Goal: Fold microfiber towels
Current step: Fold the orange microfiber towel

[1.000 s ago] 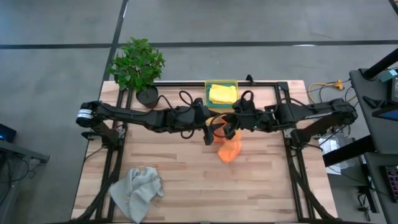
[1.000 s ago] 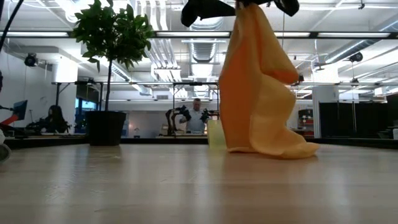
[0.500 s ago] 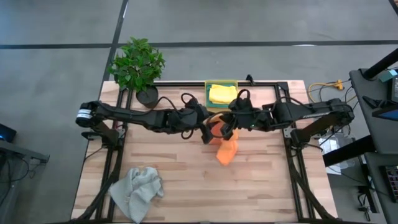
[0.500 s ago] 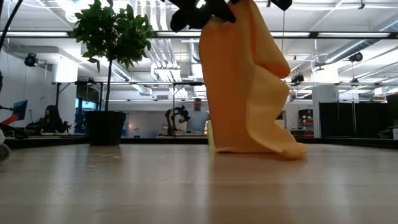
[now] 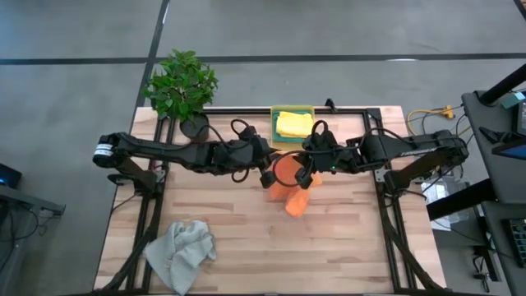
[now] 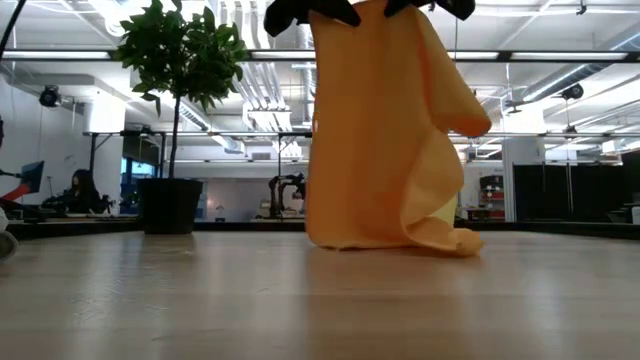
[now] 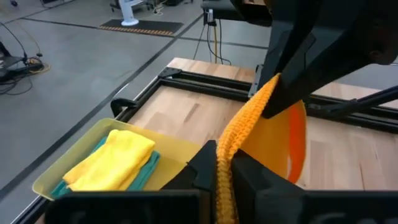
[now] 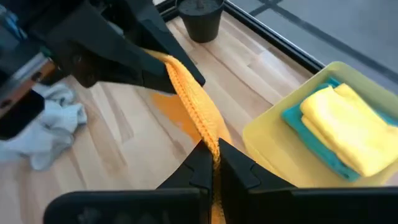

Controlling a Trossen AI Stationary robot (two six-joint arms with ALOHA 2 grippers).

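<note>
At the counter's (image 5: 214, 238) near left corner in the high view, the light grey towel (image 5: 182, 253) lay crumpled, well apart from both arms. At the far left corner stood a potted plant (image 5: 182, 86).

The left arm reached in from the left side toward the middle of the counter. Its end effector (image 5: 269, 175) was clenched on the top edge of the orange towel (image 5: 289, 182); in the left wrist view the two dark fingers (image 7: 200, 169) pinched a bunched ridge of that cloth (image 7: 231, 149) between them.

The orange towel hung lifted between the two arms near the counter's centre. In the low view it draped down as a tall sheet (image 6: 375, 140), with its lower hem resting folded on the wood.

Just beyond it, at the far edge, the yellow bin (image 5: 292, 124) held a folded yellow towel (image 5: 294, 123) lying on top of a folded teal towel (image 8: 311, 138), only whose edge showed.

The right arm came in from the right side, its end effector (image 5: 305, 174) likewise clamped on the orange towel's upper edge, close beside the left one. In the right wrist view its fingers (image 8: 200, 167) gripped the same bunched ridge (image 8: 193, 106).
</note>
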